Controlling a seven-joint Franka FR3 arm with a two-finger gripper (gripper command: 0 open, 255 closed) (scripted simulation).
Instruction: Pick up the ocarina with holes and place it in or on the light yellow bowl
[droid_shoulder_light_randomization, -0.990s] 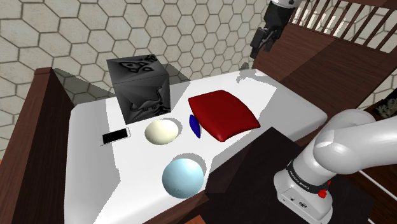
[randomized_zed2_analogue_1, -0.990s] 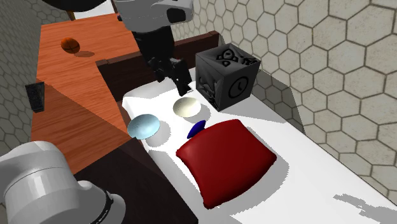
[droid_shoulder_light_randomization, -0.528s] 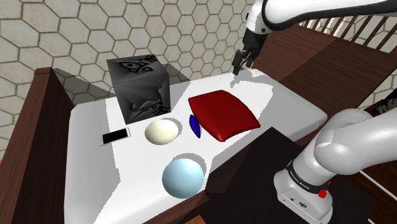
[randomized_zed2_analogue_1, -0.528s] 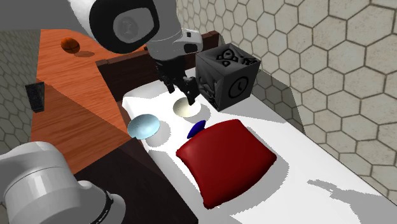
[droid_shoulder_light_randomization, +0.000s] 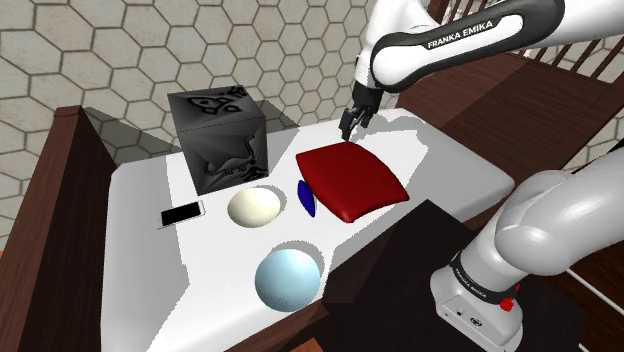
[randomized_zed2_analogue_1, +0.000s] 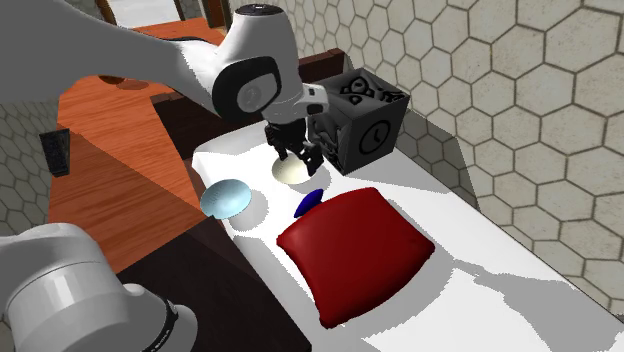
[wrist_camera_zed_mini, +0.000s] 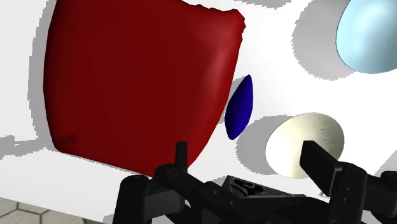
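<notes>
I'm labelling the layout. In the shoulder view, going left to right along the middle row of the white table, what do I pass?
phone → light yellow bowl → blue ocarina → red cushion

- The black gripper (randomized_zed2_analogue_1: 298, 154) points down with its fingers apart and nothing between them. From this angle it overlaps the top edge of the pale yellow bowl (randomized_zed2_analogue_1: 291, 175).
- The little blue ocarina (randomized_zed2_analogue_1: 307, 202) lies on the white table (randomized_zed2_analogue_1: 480, 270), about 5 o'clock from that bowl. It's just off the red cushion (randomized_zed2_analogue_1: 355, 255)'s 11 o'clock corner.
- The light blue bowl (randomized_zed2_analogue_1: 226, 197) is at 9 o'clock from the ocarina, near the table edge.
- The dark cube (randomized_zed2_analogue_1: 358, 120) with a clock face is at 2 o'clock from the yellow bowl.
</notes>
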